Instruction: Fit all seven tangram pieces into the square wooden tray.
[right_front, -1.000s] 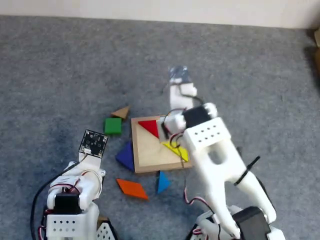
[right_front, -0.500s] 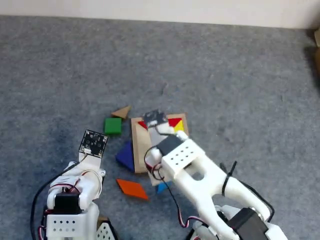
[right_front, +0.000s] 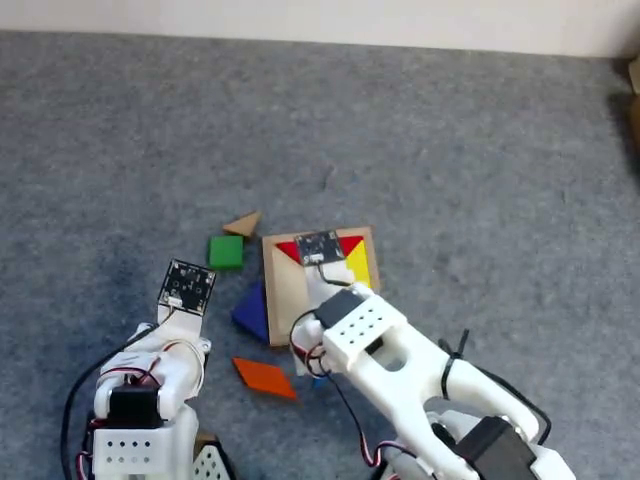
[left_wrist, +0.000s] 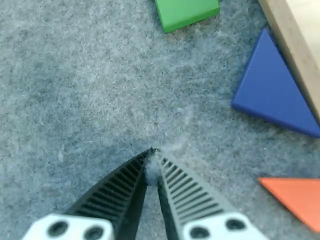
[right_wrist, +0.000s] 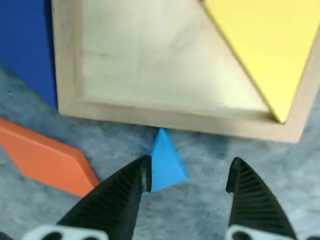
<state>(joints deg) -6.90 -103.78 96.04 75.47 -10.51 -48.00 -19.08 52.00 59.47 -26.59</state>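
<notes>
Blue small triangle lies just outside the tray wall, with the right gripper spread above it. But one jaw overlaps the piece, so closing could skid it against the tray! The left gripper, pressed together, hangs near the tray.

Wooden tray holds red triangle, yellow triangle; 5 pieces lie outside.

Soft, even light casts only faint shadows.
</notes>
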